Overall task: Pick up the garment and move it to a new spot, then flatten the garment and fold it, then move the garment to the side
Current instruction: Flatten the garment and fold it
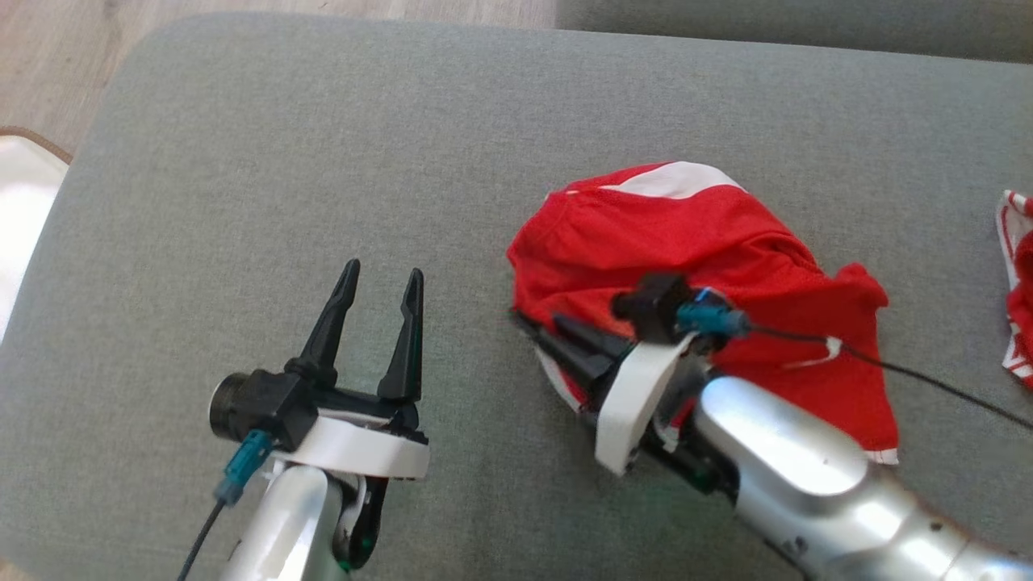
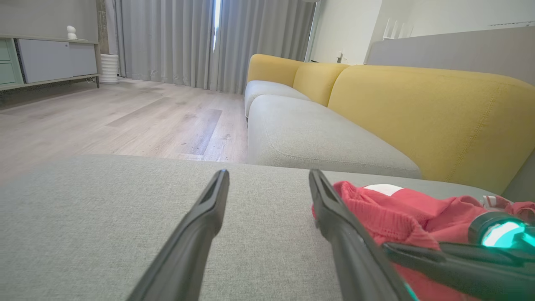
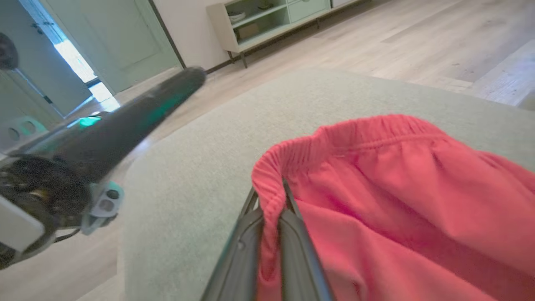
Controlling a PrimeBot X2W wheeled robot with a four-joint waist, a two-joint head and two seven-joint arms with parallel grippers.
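Right claw (image 1: 537, 331) pressed together, pinching the red garment (image 1: 686, 234) at its near-left edge; right wrist view confirms it: both fingers (image 3: 292, 251) clamp the gathered elastic hem (image 3: 292, 146), with fabric squeezed between them at the right claw (image 3: 269, 196).

Garment sits crumpled in a heap on the grey cushion (image 1: 242, 161), right of centre in the head view; white panel (image 1: 678, 179) shows on its far side, white trim along the near-right edge; most of the cloth rests on the cushion, only the pinched edge looks raised a little. The right forearm overlaps the near part of the heap; its black cable (image 1: 928, 379) trails off to the right across the cloth.

Left claw (image 1: 383, 274) spread wide, holding nothing; it sits over bare cushion to the left of the garment, clearly apart from it, fingers pointing away from the robot. Left wrist view: left claw (image 2: 269, 175) with fingers apart, the garment (image 2: 401, 209) just past the right finger.

Another red-and-white item (image 1: 1017, 282) lies at the right edge of the head view, apart from the heap; yellow-backed sofa (image 2: 418, 108) beyond the cushion, wood floor (image 2: 125, 117) to its left.
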